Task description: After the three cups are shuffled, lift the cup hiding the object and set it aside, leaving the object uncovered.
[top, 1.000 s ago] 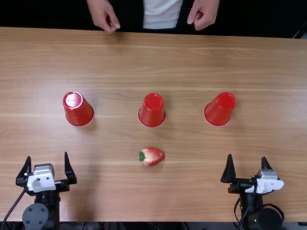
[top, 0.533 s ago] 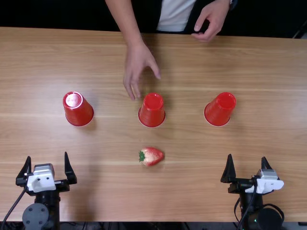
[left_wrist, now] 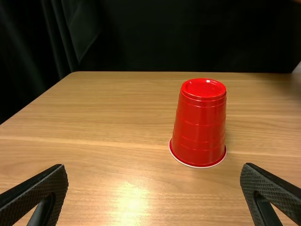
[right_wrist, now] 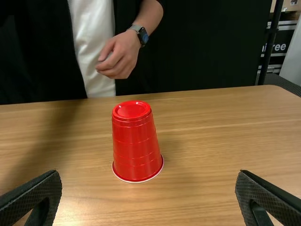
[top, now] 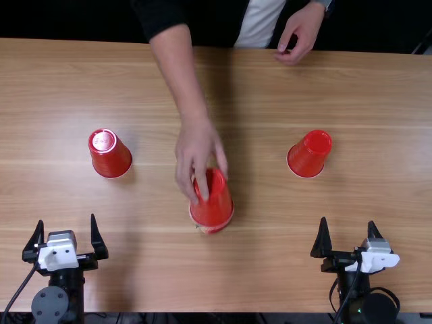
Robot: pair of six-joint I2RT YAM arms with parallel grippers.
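"Cups: where do they stand?"

"The left red plastic cup (top: 108, 154) stands mouth down on the light brown wooden table (top: 67, 81), straight ahead of the left gripper (top: 67, 223). The right red plastic cup (top: 309, 154) stands the same way ahead of the right gripper (top: 347, 224). It is level with the left one and well apart from it."

"And the one between?"

"The middle red plastic cup (top: 214, 206) is base up too. It sits between the other two but nearer the arms' edge of the table. A person's hand (top: 197, 156), reaching in from across the table, lies over its base, with fingers down the side toward the left arm. Whether its rim lies flat on the wood, I cannot tell."

"The person's other hand (top: 297, 34)?"

"Loosely curled at the table's far edge, well apart from all three cups."

"What of the claws?"

"Both are released, with black fingers spread wide and nothing between them. Each hovers over the table's near edge, well apart from every cup. From each wrist camera, the cup ahead stands upright on the wood beyond the two fingertips."
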